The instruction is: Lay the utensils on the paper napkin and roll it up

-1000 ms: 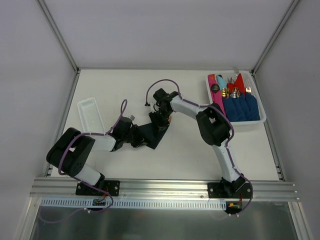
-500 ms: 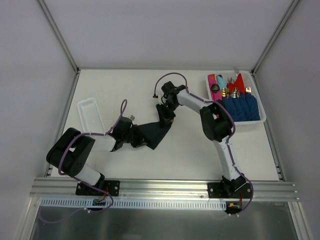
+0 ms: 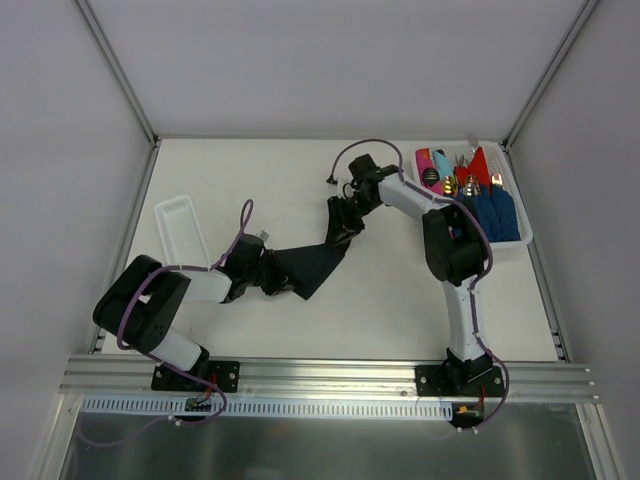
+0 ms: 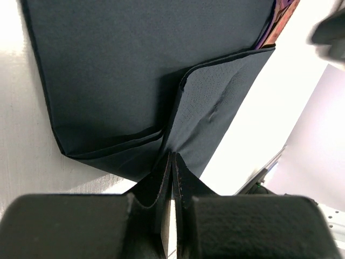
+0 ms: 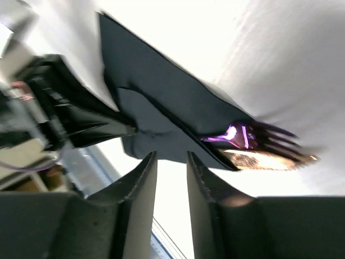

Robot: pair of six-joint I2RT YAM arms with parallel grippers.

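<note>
- A dark, near-black paper napkin [image 3: 312,258] lies near the middle of the pale tabletop [image 3: 400,310], drawn out in a slanted band between two robot arms.
- The left hand [image 3: 274,277] is at the napkin's near-left end. In the left wrist view its fingers are clenched on a pinched-up edge of the napkin [image 4: 135,70], with no gap between them.
- In that same view the napkin is folded over on itself, with one flap lying on top of a larger flat sheet.
- The right hand [image 3: 345,222] is at the napkin's far-right end. In the right wrist view this hand [image 5: 171,159] is released: its two fingers stand slightly apart with only bright tabletop between them, just beside the napkin's edge.
- A shiny purple fork [image 5: 272,143] and a gold-brown utensil beside it poke out of the napkin's fold. The fork's tines are bare on the tabletop and its handle is hidden under the paper.
- A white bin [image 3: 495,247] sits in the far right corner of the tabletop. It holds blue, red and pink rolled napkins and gold cutlery.
- A white oblong tray [image 3: 180,228] sits near the left edge.
</note>
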